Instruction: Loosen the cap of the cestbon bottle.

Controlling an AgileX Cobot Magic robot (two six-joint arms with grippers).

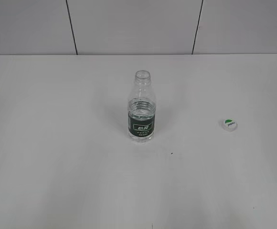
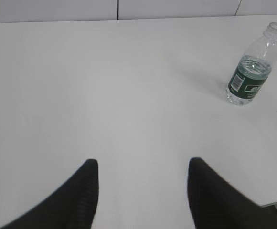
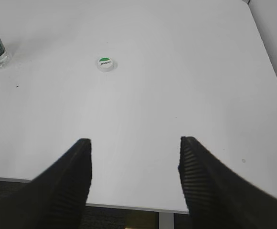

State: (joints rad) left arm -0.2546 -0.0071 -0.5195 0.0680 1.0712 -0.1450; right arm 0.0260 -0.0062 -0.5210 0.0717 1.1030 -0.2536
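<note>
The cestbon bottle [image 1: 141, 112] stands upright near the middle of the white tabletop [image 1: 57, 143], its neck open and uncapped, with water reaching about to the top of its dark green label band. The cap [image 1: 229, 124] lies by itself on the tabletop well to the right of the bottle, top side up so the green mark shows. Neither arm appears in the exterior view. In the left wrist view the left pincer [image 2: 143, 164] is spread apart over bare tabletop and grips nothing, the bottle well apart at the upper right. In the right wrist view the right pincer [image 3: 134, 143] is likewise spread and unladen at the near tabletop edge, the cap well ahead of it.
</note>
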